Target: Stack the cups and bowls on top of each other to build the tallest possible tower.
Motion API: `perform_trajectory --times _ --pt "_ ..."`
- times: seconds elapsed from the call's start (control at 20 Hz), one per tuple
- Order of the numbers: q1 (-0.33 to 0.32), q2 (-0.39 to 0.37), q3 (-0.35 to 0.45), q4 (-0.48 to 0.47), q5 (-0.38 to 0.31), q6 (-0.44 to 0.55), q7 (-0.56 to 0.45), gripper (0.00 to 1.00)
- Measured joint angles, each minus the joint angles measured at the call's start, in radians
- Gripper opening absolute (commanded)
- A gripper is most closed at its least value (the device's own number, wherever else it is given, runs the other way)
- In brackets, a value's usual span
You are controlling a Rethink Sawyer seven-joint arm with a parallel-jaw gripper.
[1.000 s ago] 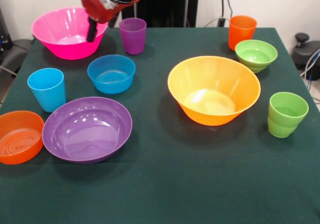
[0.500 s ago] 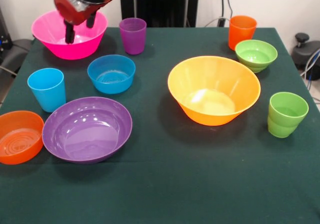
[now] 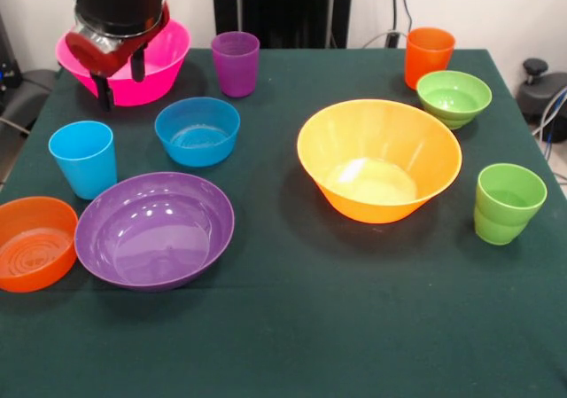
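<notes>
My gripper (image 3: 122, 81) hangs at the far left over the near side of the large pink bowl (image 3: 166, 59), its two dark fingers (image 3: 106, 93) spread apart and empty. All cups and bowls stand apart, none stacked. The purple cup (image 3: 236, 63) is right of the pink bowl. The small blue bowl (image 3: 197, 130), blue cup (image 3: 84, 159), wide purple bowl (image 3: 155, 230) and small orange bowl (image 3: 34, 243) fill the left half. The large yellow-orange bowl (image 3: 379, 159), small green bowl (image 3: 454, 97), orange cup (image 3: 430, 55) and green cup (image 3: 508, 203) are on the right.
The dark green table (image 3: 292, 327) ends close behind the pink bowl and the orange cup. Black equipment stands beyond the far edge, and cables and a black object show off the right edge.
The gripper has moved left and a little down, from near the purple cup across the pink bowl to its near-left side. No cup or bowl has moved.
</notes>
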Motion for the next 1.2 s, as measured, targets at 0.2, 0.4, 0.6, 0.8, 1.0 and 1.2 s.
perform_trajectory --times 0.2,0.4,0.6,0.8,1.0,1.2 --pt "-0.018 0.017 0.011 0.020 -0.016 -0.011 -0.026 1.00" --pt "-0.018 0.028 0.019 0.027 -0.033 -0.011 -0.033 1.00" --pt "-0.021 0.028 0.039 0.033 -0.059 -0.011 -0.058 1.00" --pt "-0.051 0.027 0.078 0.062 -0.081 -0.012 -0.129 1.00" --pt "-0.101 0.027 0.116 0.105 -0.099 -0.028 -0.200 1.00" --pt "-0.135 0.027 0.126 0.139 -0.115 -0.052 -0.245 1.00"
